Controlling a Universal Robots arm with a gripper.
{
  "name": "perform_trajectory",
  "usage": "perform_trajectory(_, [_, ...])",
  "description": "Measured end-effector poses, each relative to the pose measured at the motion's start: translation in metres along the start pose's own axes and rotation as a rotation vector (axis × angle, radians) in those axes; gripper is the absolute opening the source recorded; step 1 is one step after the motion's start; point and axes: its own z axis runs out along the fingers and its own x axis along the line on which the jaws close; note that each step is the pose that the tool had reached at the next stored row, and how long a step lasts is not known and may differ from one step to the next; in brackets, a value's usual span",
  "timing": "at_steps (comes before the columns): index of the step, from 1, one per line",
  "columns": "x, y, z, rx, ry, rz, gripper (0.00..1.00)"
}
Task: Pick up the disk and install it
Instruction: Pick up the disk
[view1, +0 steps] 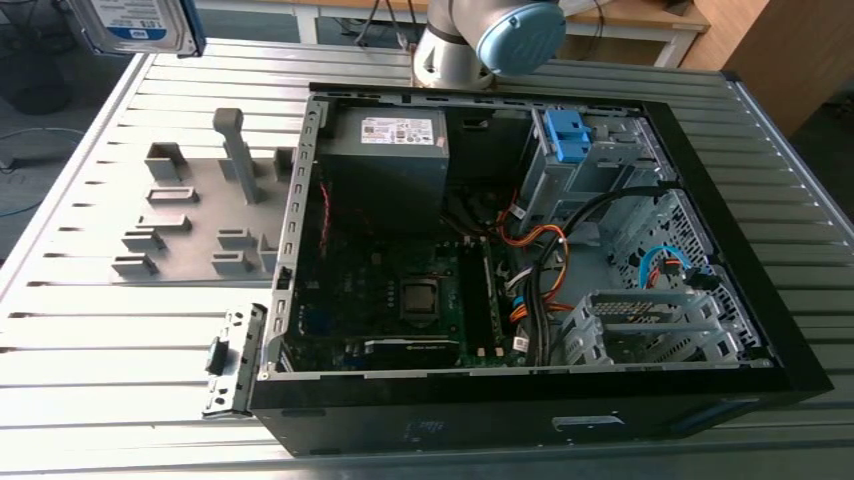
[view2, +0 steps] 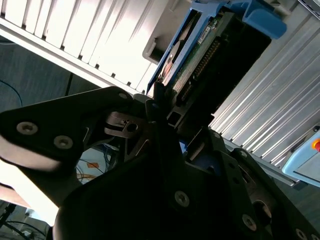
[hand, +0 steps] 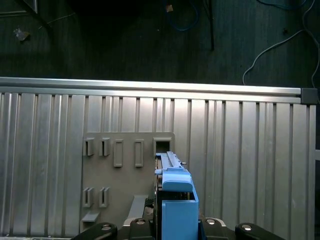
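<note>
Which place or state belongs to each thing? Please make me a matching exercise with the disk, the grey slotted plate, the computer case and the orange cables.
Things:
1 disk
2 grey slotted plate
3 computer case
4 orange cables

Places or states:
A inside the case
B clamped in the claw
C open, lying on its side on the table
D flat on the table, at the exterior view's left of the case

Pairs: 1-B; 2-D; 3-C; 4-A
</note>
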Motion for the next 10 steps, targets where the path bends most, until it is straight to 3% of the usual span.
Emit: perform_trajectory(10, [-0.0001,0.0002,-0.0086,0.0001,0.0000,0.000,0.36])
